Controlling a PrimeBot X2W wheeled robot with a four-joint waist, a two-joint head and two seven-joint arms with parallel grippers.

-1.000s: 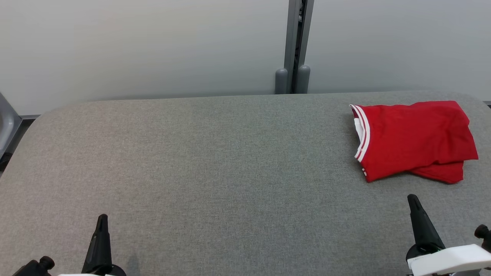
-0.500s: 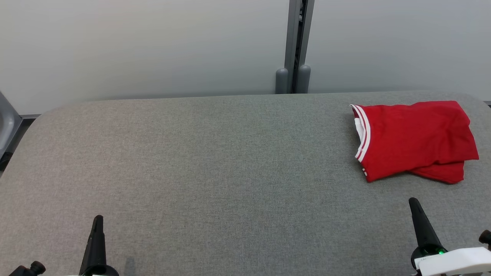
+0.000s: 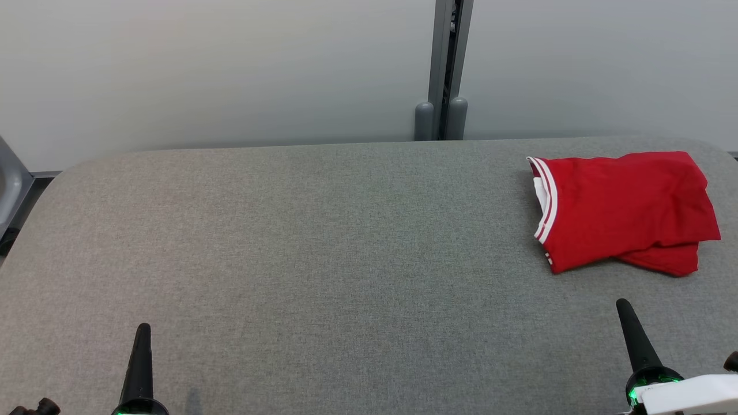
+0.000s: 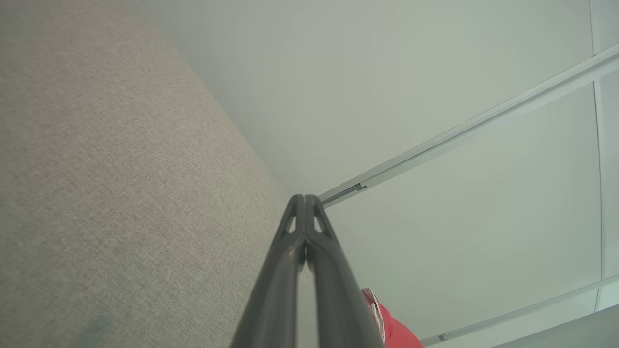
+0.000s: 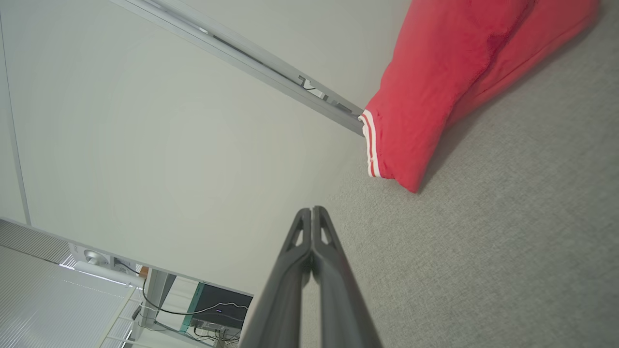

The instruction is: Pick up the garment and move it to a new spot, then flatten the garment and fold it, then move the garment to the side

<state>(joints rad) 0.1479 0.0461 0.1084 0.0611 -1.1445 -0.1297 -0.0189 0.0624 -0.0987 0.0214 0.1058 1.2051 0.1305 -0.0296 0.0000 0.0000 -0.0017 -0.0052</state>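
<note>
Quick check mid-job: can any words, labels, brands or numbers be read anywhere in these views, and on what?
No text can be read in any view.
On the red garment: white stripes along one edge, no lettering showing.
On the grey table: no markings.
On the dark screen in the right wrist view: a pale wavy line, nothing legible.
</note>
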